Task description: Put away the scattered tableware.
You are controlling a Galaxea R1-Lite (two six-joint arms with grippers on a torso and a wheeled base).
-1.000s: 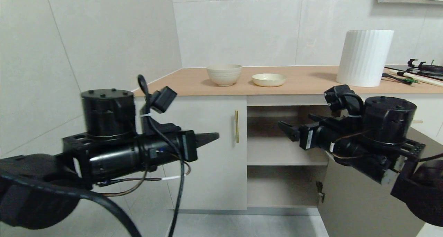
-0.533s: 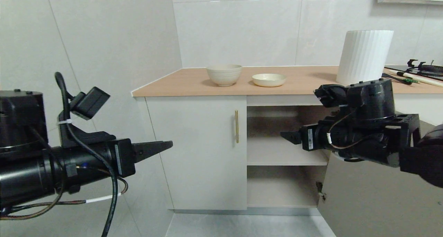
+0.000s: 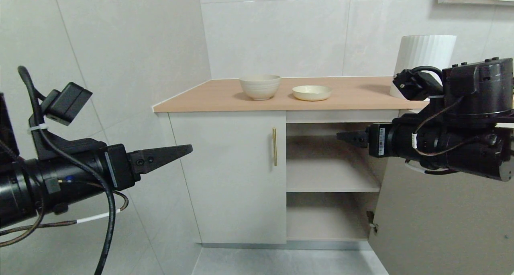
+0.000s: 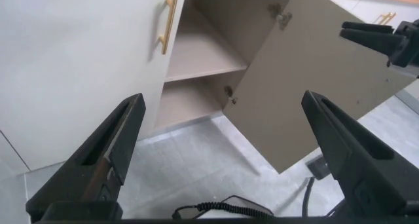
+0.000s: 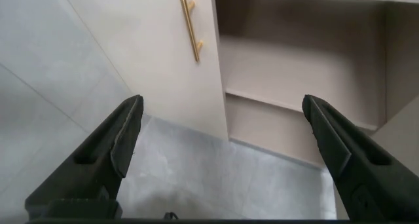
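1. The left gripper (image 3: 186, 149) and the right gripper (image 3: 342, 137) both hang with fingers spread wide, holding nothing.
2. The bowl (image 3: 260, 86) and the shallow dish (image 3: 312, 92) sit side by side on the counter (image 3: 361, 96), above and beyond both grippers. The dish is nearer the right gripper, and the bowl lies toward the left gripper's side.
3. Both are round, so neither has a long axis to line up with.
4. The cupboard (image 3: 329, 174) stands open just ahead of the right gripper, below the dish.

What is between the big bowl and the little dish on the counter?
Nothing. In the head view, only bare countertop lies between the bowl and the shallow dish, which stand apart.
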